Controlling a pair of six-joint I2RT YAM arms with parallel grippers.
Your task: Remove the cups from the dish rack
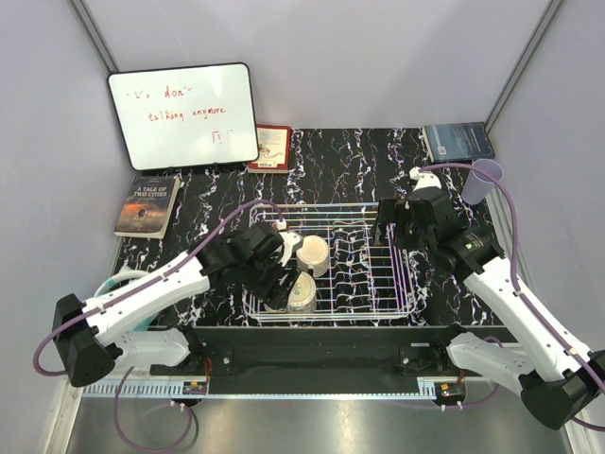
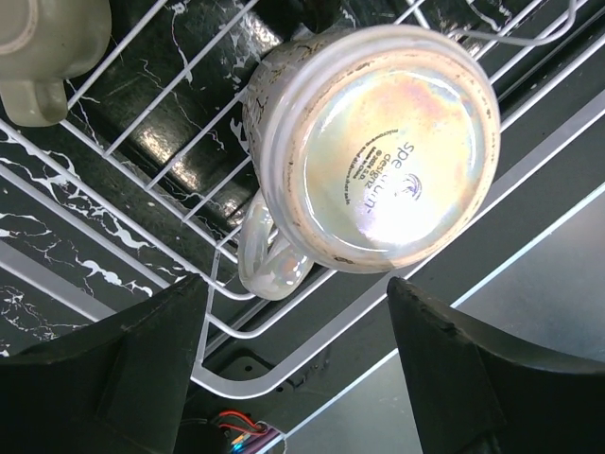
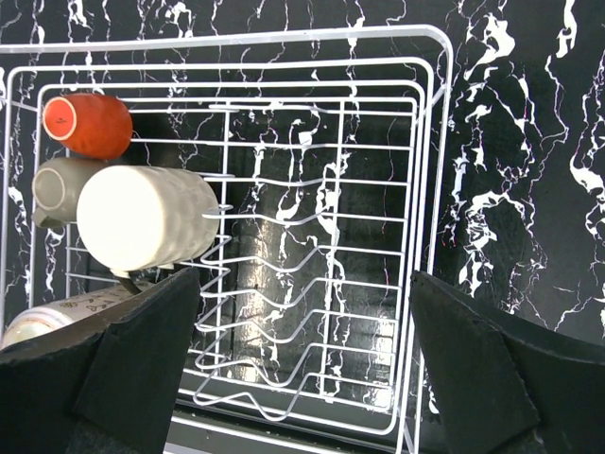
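The dish rack (image 1: pixel 369 274) sits in the middle of the black marbled table (image 1: pixel 350 165), its long side running left to right. All the cups in it are crowded into its left end. Nearest is a pearly mug (image 2: pixel 378 151), turned bottom up so its printed base faces upward, with its handle sticking out toward the rack's edge wire. Just beyond it a cream mug (image 3: pixel 146 218) stands upside down on the prongs, its rounded bottom facing up. Behind that a small grey-brown cup (image 3: pixel 59 184) and an orange cup (image 3: pixel 90 125) stand upside down the same way, the orange one farthest back with its bottom pointing up. A lavender tumbler (image 1: pixel 482 180) stands outside the rack at the far right of the table, just beside a blue book (image 1: pixel 458 142).

The left gripper (image 2: pixel 298 312) hangs over the pearly mug with its jaws spread wide. Nothing is between them, and I see no contact with the mug. The right gripper (image 3: pixel 302 312) hovers above the bare right end of the rack, jaws spread as wide as they go, holding and touching nothing.
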